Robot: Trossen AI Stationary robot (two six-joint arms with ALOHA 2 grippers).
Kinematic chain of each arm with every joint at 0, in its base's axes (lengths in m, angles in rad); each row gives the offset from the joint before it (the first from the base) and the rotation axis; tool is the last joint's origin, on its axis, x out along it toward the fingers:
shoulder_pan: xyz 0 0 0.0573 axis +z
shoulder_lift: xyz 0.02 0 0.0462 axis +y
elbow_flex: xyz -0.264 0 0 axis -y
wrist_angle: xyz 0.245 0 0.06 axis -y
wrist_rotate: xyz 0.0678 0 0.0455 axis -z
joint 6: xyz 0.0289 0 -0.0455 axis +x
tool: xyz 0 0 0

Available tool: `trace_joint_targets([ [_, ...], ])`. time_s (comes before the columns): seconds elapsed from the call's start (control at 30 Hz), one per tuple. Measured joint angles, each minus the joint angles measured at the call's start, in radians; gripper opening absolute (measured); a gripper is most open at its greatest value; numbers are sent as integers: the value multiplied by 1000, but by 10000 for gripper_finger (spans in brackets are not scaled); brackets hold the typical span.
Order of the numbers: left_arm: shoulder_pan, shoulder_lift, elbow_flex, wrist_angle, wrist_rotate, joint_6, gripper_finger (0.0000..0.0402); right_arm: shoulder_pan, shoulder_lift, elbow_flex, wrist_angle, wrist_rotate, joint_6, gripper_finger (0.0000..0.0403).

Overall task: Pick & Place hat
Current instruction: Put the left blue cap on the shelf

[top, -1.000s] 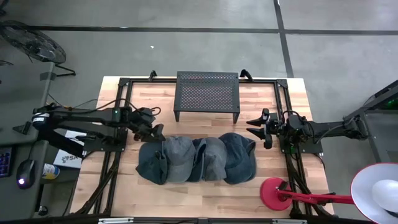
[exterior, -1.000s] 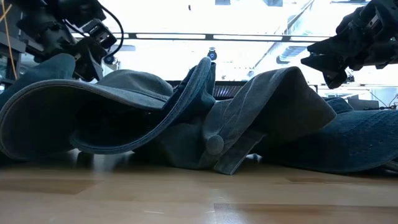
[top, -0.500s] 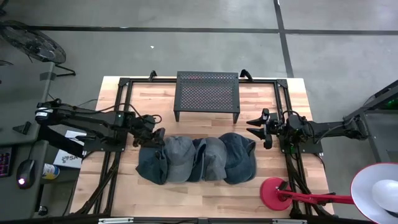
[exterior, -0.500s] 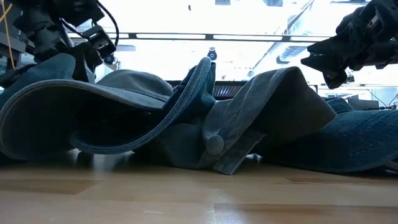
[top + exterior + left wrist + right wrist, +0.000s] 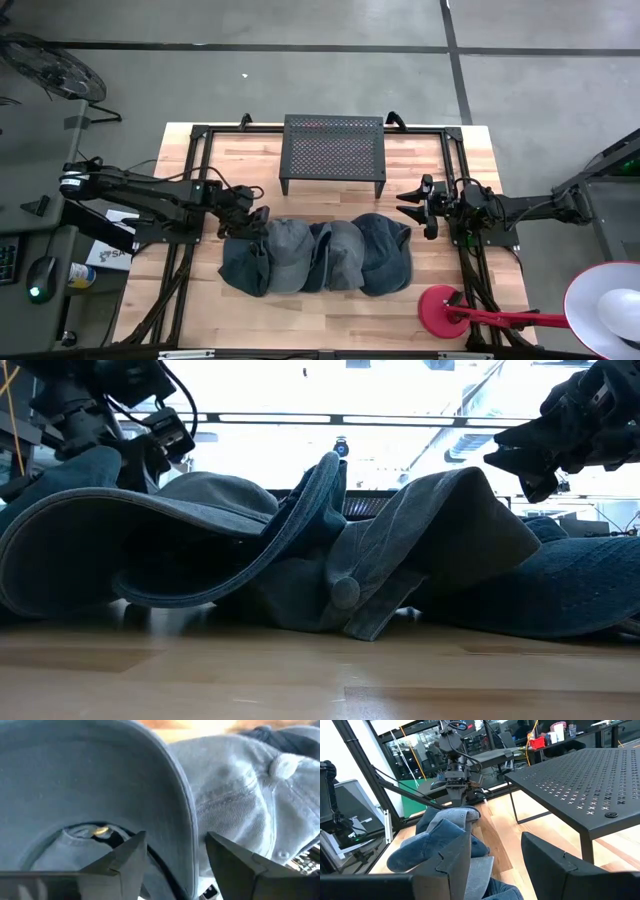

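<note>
Five blue and grey denim hats lie in an overlapping row mid-table. Each partly lies on its neighbour. My left gripper [image 5: 258,217] slants down at the left hat's far edge. In the left wrist view, my left gripper [image 5: 175,852] is open with its fingers on either side of the hat's curved brim edge [image 5: 187,815]. I see no touch. My right gripper [image 5: 407,205] waits open and level beyond the right hat, holding nothing.
A black perforated stand [image 5: 333,150] stands at the table's far middle, close behind the hats. A red round base [image 5: 440,305] sits at the near right corner. Black frame rails [image 5: 190,190] run along both sides of the wooden top.
My left gripper has moved toward the left hat, slightly right and toward the near edge, sinking a little and rolling about its own axis. Its fingers now straddle the brim. The hats and my right gripper have stayed put.
</note>
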Motion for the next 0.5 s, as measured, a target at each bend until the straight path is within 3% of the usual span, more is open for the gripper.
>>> trace_joint_targets([
  [0.5, 0, -7, 14, -26, 35, 35, 35, 0, 0, 0, -1, 0, 0, 167],
])
